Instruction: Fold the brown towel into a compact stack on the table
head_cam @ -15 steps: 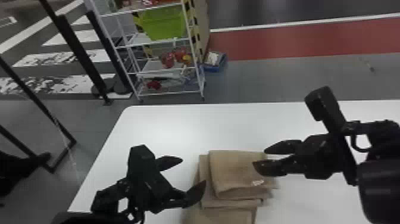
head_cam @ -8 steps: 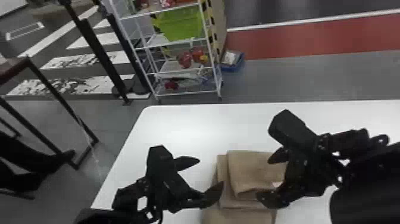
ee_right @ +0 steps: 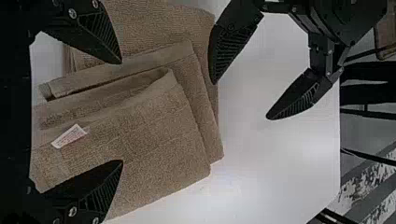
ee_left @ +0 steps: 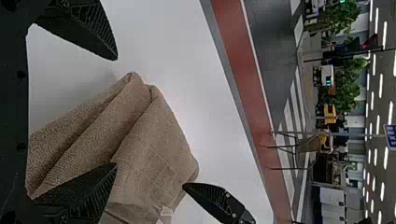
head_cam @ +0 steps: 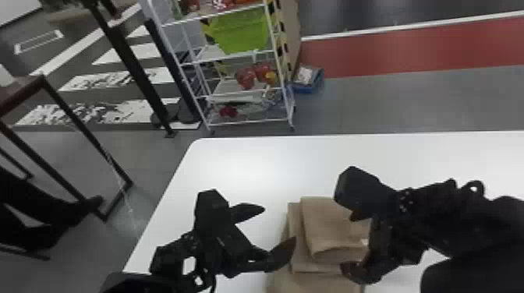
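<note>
My left gripper (head_cam: pixel 278 230) stands open at the left edge of the brown towel (head_cam: pixel 331 230), which lies folded in layers on the white table. Over the towel's right side is my right gripper (head_cam: pixel 349 243), also open. In the left wrist view the left gripper (ee_left: pixel 116 112) has its fingers apart, one in front of the towel (ee_left: pixel 154 144). The right wrist view has the right gripper (ee_right: pixel 122 112) spread above the folded towel (ee_right: pixel 140 140), whose white tag (ee_right: pixel 69 136) faces up; nothing is gripped.
The white table (head_cam: pixel 249 167) extends behind and to both sides of the towel. Beyond its far edge stands a white shelf rack (head_cam: pixel 249 122) with a green bin (head_cam: pixel 239 33). A dark-framed stand (head_cam: pixel 85 144) is on the floor at the left.
The right gripper has moved left and turned over the towel's right side. The head view has shifted, so towel and left gripper appear farther right. The towel's folds look the same.
</note>
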You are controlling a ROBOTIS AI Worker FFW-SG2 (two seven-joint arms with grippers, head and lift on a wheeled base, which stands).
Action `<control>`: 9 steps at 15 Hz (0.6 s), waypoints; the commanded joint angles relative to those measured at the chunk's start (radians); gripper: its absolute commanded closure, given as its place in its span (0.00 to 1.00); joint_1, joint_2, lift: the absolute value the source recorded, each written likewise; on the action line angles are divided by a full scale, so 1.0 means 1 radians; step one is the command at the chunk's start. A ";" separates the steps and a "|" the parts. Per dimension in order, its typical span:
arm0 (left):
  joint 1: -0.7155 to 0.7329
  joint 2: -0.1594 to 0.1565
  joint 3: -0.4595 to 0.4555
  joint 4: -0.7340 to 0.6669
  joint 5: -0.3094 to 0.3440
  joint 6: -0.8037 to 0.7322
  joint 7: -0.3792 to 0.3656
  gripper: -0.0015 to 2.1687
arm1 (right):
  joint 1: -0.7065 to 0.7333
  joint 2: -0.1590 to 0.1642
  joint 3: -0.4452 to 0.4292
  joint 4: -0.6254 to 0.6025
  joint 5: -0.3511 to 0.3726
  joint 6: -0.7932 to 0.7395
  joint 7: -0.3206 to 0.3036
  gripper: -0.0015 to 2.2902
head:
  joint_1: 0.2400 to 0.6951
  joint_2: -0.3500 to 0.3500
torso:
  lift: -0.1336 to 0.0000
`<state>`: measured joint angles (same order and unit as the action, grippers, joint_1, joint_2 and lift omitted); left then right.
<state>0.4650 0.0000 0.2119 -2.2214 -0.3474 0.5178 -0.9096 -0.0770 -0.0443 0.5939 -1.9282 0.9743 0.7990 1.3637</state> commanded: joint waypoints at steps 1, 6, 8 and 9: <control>0.001 -0.003 0.003 0.000 0.001 0.000 0.000 0.03 | 0.003 -0.014 0.004 0.003 0.012 -0.039 0.003 0.06 | 1.00 1.00 | 0.11; 0.000 -0.003 0.000 0.003 0.001 0.000 0.002 0.03 | 0.009 -0.031 0.064 0.054 0.098 -0.131 0.003 0.06 | 1.00 1.00 | 0.11; 0.000 -0.003 0.001 0.006 0.001 0.000 0.003 0.03 | 0.008 -0.031 0.078 0.080 0.129 -0.149 0.003 0.06 | 1.00 1.00 | 0.11; 0.000 -0.003 0.001 0.008 0.001 0.000 0.003 0.03 | 0.006 -0.028 0.078 0.084 0.130 -0.155 0.003 0.07 | 1.00 1.00 | 0.11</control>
<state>0.4648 0.0000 0.2130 -2.2161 -0.3467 0.5178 -0.9070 -0.0684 -0.0753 0.6679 -1.8557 1.0950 0.6530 1.3637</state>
